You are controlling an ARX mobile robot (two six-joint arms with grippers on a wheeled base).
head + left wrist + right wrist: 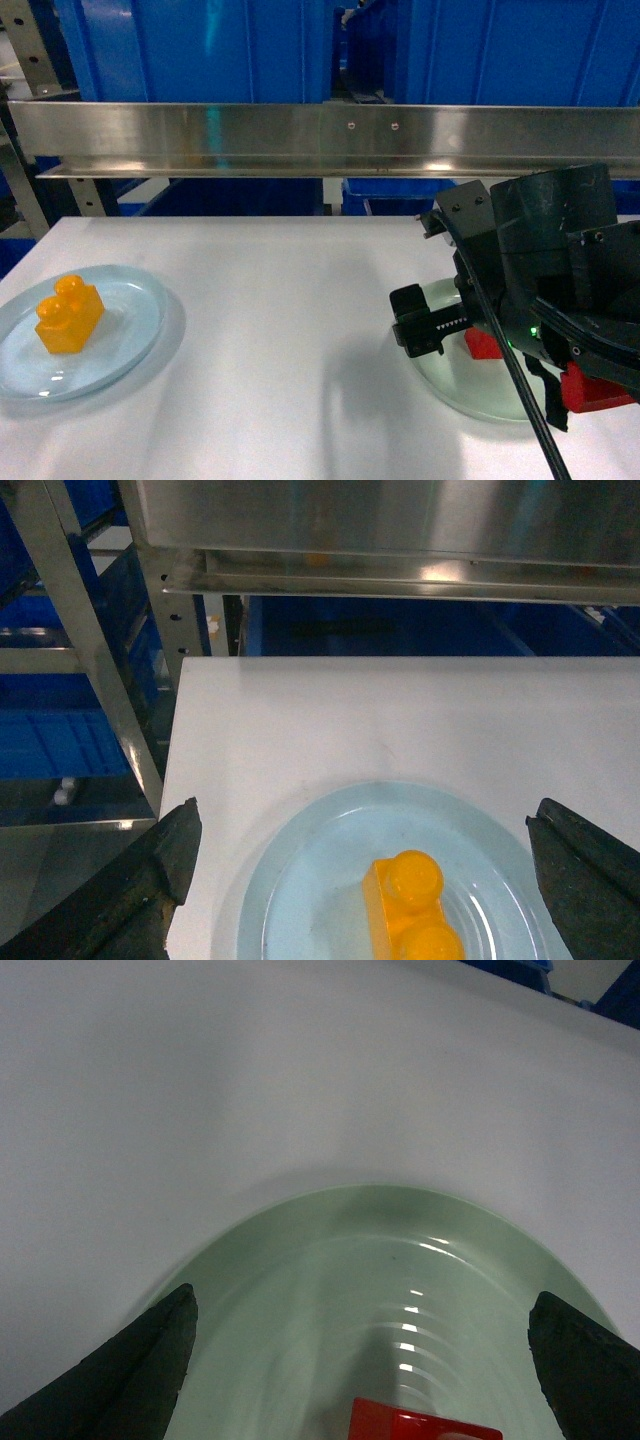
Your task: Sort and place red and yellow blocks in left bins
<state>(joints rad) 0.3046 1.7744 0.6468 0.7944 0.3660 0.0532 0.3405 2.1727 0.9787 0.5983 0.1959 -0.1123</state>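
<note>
Two tools agape, right tool (362, 1360) over red block (425, 1423) (green plate)

Both end effectors point more forward than down, left (360, 880) and right (360, 1360), fingers spread wide and holding nothing.

On the white desk (290, 330), an orange-yellow block (69, 315) sits on a pale blue plate (120, 345) at the left. At the right, the right end effector (450, 330) hangs over a pale green plate (450, 385), with a red block (484, 345) partly hidden beneath it. Behind a steel rail (320, 135) stand blue bins (200, 45).
</note>
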